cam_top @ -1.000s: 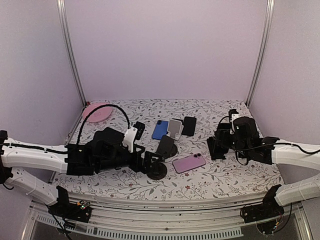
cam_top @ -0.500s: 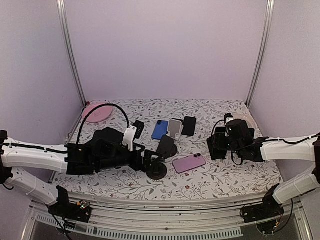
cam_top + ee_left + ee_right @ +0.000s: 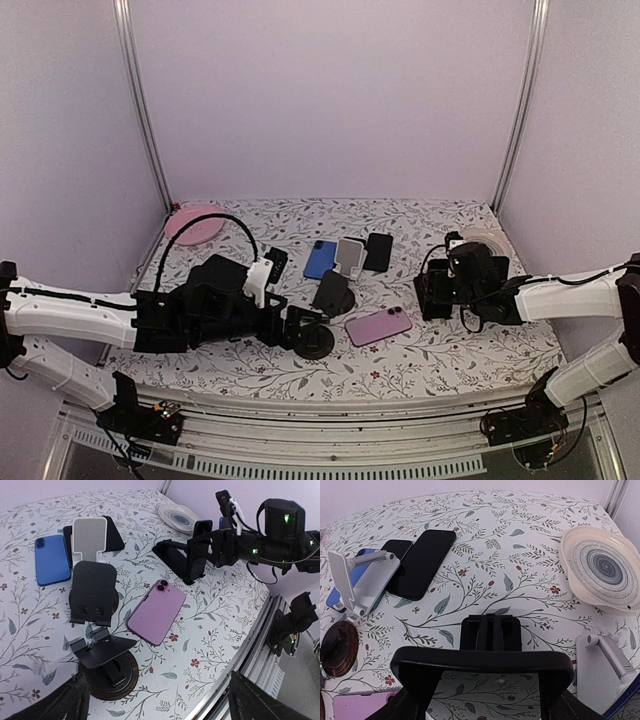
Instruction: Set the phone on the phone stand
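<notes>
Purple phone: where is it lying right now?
In the top external view the purple phone lies flat near the middle of the table, between the round-based black stand on its left and the folding black stand on its right.

Right claw [image 3: 436, 288], on black stand [image 3: 428, 302], edged left; right forearm [image 3: 560, 296] now straighter, lower.

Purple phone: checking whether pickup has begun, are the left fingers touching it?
Apart. Left wrist view shows patterned cloth between the purple phone and both left fingers.

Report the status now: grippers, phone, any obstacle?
Left gripper open, holding nothing. Right gripper clamped on black stand. Purple phone flat on table, not yet picked. Nothing on top of it.
</notes>
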### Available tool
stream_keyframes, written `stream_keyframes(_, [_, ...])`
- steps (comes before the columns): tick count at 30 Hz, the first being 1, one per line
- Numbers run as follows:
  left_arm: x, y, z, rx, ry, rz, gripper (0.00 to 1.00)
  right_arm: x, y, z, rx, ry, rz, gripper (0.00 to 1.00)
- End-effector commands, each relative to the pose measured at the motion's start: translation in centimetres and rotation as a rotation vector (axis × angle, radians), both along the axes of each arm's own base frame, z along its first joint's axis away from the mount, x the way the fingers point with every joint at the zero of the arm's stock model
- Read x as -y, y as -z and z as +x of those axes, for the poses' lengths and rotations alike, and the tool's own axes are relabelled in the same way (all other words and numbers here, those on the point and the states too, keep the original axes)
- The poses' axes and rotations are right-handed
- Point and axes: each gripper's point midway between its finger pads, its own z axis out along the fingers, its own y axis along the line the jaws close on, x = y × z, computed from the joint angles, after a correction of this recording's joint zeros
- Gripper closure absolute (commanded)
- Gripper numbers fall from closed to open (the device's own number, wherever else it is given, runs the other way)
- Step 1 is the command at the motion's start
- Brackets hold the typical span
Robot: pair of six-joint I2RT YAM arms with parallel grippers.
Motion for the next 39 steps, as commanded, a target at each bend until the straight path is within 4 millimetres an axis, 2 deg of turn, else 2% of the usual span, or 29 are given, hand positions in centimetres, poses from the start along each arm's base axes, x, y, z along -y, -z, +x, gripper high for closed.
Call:
stream_keyframes(1, [-0.4, -0.5, 0.5, 0.008, -0.016, -0.027, 0.03, -0.3, 0.0, 0.5, 0.015, 0.003, 0.034, 0.69])
stream_keyframes(10, [-0.3, -0.5, 0.5, 0.007, -0.014, -0.029, 0.03, 0.3, 0.4, 0.1, -0.018, 0.032, 0.021, 0.62])
stream_keyframes(13, [-0.3, -0.5, 0.5, 0.006, -0.014, -0.028, 0.03, 0.3, 0.3, 0.1, -0.029, 0.032, 0.013, 0.51])
stream_keyframes(21, [-0.1, -0.4, 0.5, 0.002, -0.008, -0.028, 0.03, 0.2, 0.1, 0.0, -0.065, 0.028, -0.005, 0.14])
stream_keyframes(25, [-0.1, -0.3, 0.6, 0.003, -0.009, -0.026, 0.03, 0.0, -0.4, 0.1, -0.064, 0.025, 0.004, 0.04])
stream_keyframes(27, [-0.1, -0.4, 0.5, 0.003, -0.005, -0.026, 0.03, -0.1, -0.7, 0.0, -0.062, 0.021, 0.008, 0.01])
stream_keyframes(39, [0.2, -0.1, 0.6, 0.008, 0.005, -0.008, 0.04, -0.2, -4.4, -0.2, -0.016, 0.01, 0.055, 0.01])
